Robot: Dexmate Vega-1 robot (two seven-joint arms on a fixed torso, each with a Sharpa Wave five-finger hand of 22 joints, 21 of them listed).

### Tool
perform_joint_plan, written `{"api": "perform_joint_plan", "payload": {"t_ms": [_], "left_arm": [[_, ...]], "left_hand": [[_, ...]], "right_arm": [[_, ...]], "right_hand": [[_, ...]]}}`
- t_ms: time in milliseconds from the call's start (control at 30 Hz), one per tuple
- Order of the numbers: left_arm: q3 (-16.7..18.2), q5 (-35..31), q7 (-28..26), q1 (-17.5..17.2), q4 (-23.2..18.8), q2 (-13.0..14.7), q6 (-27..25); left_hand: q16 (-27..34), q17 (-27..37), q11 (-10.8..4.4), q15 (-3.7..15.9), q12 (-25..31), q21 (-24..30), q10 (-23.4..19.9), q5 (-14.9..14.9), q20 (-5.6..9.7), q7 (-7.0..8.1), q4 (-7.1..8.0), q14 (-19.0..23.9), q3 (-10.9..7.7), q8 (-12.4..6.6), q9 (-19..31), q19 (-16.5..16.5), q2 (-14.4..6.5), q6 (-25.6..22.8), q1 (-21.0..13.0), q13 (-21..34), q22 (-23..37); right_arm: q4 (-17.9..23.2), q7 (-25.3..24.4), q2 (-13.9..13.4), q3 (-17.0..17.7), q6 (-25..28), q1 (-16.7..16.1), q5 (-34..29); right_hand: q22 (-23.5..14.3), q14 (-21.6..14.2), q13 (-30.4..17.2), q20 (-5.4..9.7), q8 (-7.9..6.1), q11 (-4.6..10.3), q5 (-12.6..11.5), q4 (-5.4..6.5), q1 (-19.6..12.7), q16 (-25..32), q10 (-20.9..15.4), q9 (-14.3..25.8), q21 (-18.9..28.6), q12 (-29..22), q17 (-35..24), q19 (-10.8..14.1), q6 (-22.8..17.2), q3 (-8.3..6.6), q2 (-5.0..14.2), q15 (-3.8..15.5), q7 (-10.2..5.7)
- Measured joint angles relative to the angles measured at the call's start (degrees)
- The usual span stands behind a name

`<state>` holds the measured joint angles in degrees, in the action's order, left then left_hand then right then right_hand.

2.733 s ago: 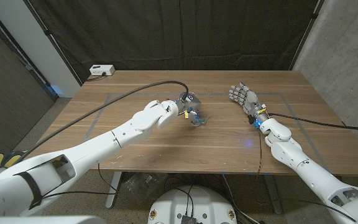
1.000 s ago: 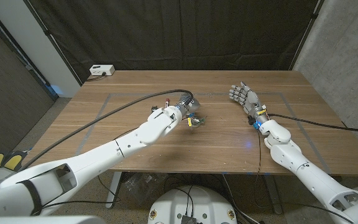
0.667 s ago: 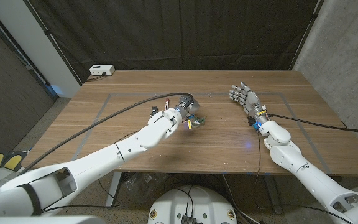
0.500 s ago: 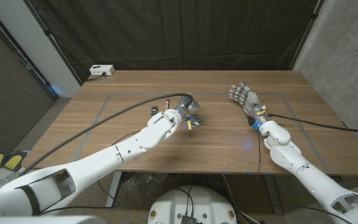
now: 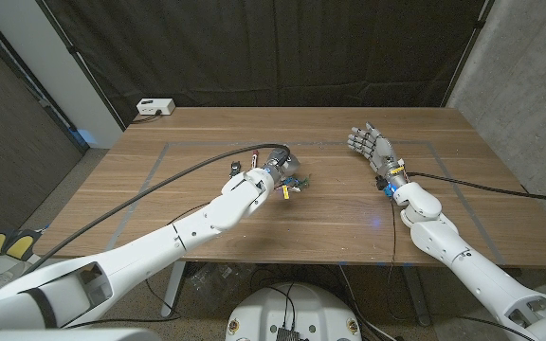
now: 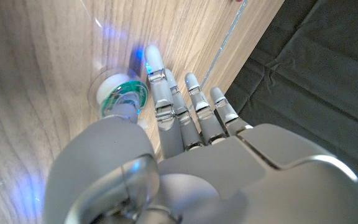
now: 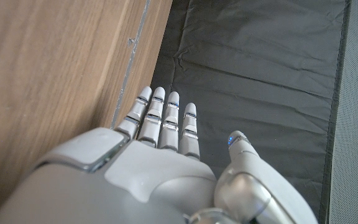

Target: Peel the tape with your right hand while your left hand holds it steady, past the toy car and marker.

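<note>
While our left hand reaches out over the middle of the wooden bench, its fingers lie straight and close together, their tips just beside a small roll of tape with a green core. In the left wrist view the thumb seems to touch the roll, but we cannot tell whether the hand truly grips it. Our right hand stands well apart from the roll, fingers straight and holding nothing. Something small and dark, perhaps the toy car, lies near the back of the left hand; the marker lies just beside it. We judge the task barely begun: steadying is under way at best, and all the peeling is left.
</note>
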<state>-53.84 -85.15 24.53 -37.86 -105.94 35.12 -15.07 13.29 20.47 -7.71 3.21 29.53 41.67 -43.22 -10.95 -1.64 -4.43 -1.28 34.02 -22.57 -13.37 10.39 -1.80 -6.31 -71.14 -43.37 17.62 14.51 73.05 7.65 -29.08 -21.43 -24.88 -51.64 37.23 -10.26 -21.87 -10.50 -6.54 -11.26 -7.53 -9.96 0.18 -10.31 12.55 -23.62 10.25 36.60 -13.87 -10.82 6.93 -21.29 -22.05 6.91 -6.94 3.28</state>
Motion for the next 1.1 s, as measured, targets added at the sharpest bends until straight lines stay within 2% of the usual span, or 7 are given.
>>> {"api": "perform_joint_plan", "payload": {"t_ms": [167,333,500,633,800,900,1100], "left_arm": [[0.07,-0.02,0.55,-0.13,-0.01,0.07,0.09],[0.07,-0.24,2.12,-0.12,-0.03,0.07,0.38],[0.0,-0.32,3.35,0.04,-0.2,0.06,0.69],[-0.03,-0.34,2.9,0.04,-0.23,0.13,0.98],[-0.14,-1.1,0.5,-0.48,-0.23,0.45,0.82],[-0.25,-1.71,-1.71,-1.1,0.07,0.62,0.33],[-0.45,-2.54,-4.07,-1.79,0.82,0.63,-0.37]], "left_hand": [[-1.23,0.66,0.44,-0.36,-2.3,1.36,6.59,0.37,-0.55,4.35,-0.86,-4.72,-0.86,3.42,0.12,1.58,0.3,12.65,-0.44,0.08,0.8],[-1.65,1.22,1.16,-0.57,-3.1,1.58,9.69,0.38,-0.72,5.45,-0.86,-7.66,-0.86,3.45,0.16,3.58,0.31,17.52,-0.44,0.35,1.09],[-1.65,1.39,1.16,-0.55,-3.13,1.89,10.29,0.43,-0.93,5.67,-1.67,-8.26,-1.68,3.04,0.26,3.79,0.31,18.0,-0.46,0.35,1.34],[-0.76,1.53,-0.3,-0.54,-2.04,3.83,8.81,0.7,-0.71,6.78,-4.33,-6.78,-3.28,1.29,0.32,2.66,1.11,15.42,-4.02,0.62,1.61],[0.6,2.66,-1.43,-0.52,-1.12,5.39,7.72,0.99,-0.92,7.2,-6.65,-5.61,-3.46,1.28,0.12,0.42,1.44,15.67,-6.88,0.89,1.61],[1.53,3.58,-2.01,-0.38,-0.39,6.02,7.05,1.09,-0.76,7.56,-7.13,-4.45,-2.95,1.29,0.12,-0.18,1.91,15.32,-7.48,1.11,1.61],[7.55,8.75,-1.42,-0.02,3.1,8.76,3.13,1.0,-0.78,8.62,-6.65,1.17,1.31,1.95,0.52,-1.19,2.67,14.28,-8.21,2.77,2.51]], "right_arm": [[1.01,-0.54,-0.38,-0.02,0.36,-0.46,-0.2],[1.75,-0.58,-0.7,-0.01,0.37,-0.86,-0.22],[2.33,-1.24,-0.95,0.06,0.68,-1.24,-0.45],[2.7,-1.47,-1.11,0.16,0.68,-1.52,-0.48],[3.03,-1.67,-1.23,0.3,0.68,-1.87,-0.48],[3.22,-1.8,-1.27,0.34,0.68,-2.08,-0.48],[3.56,-2.17,-1.38,0.37,0.58,-2.38,-0.61]], "right_hand": [[0.0,0.0,0.0,-0.01,0.0,0.0,0.0,0.0,0.23,0.0,0.0,0.0,0.0,0.0,0.0,0.0,0.0,0.0,-0.23,0.0,0.0],[0.0,-0.05,0.0,-0.22,0.0,-0.01,0.0,0.09,0.23,0.0,0.01,0.0,0.0,0.0,0.0,0.21,0.0,0.09,-0.23,0.05,0.0],[0.0,-0.23,0.0,-0.21,0.0,-0.31,0.0,0.4,0.44,0.0,-0.3,0.0,0.0,0.0,0.01,0.21,0.01,-0.08,-0.01,0.13,0.0],[-0.12,-0.48,0.0,0.01,0.0,-0.31,0.0,0.56,0.44,0.0,-0.3,0.0,0.0,0.0,0.01,0.43,0.0,0.07,-0.01,-0.12,0.0],[-0.29,-0.48,0.0,-0.21,0.0,-0.12,0.0,0.55,0.75,0.0,-0.51,0.0,-0.49,0.0,0.01,0.84,0.01,0.08,-0.31,-0.12,0.0],[-0.29,-0.48,0.0,-0.21,0.0,-0.12,0.0,0.55,0.89,0.0,-0.51,0.0,-0.49,0.0,0.01,0.83,0.01,0.08,-0.17,-0.12,0.0],[-0.29,-0.48,0.0,-0.21,0.0,-0.12,0.0,0.66,0.96,0.0,-0.51,0.0,-0.49,0.0,0.01,0.83,0.01,0.19,-0.1,-0.12,0.0]]}}
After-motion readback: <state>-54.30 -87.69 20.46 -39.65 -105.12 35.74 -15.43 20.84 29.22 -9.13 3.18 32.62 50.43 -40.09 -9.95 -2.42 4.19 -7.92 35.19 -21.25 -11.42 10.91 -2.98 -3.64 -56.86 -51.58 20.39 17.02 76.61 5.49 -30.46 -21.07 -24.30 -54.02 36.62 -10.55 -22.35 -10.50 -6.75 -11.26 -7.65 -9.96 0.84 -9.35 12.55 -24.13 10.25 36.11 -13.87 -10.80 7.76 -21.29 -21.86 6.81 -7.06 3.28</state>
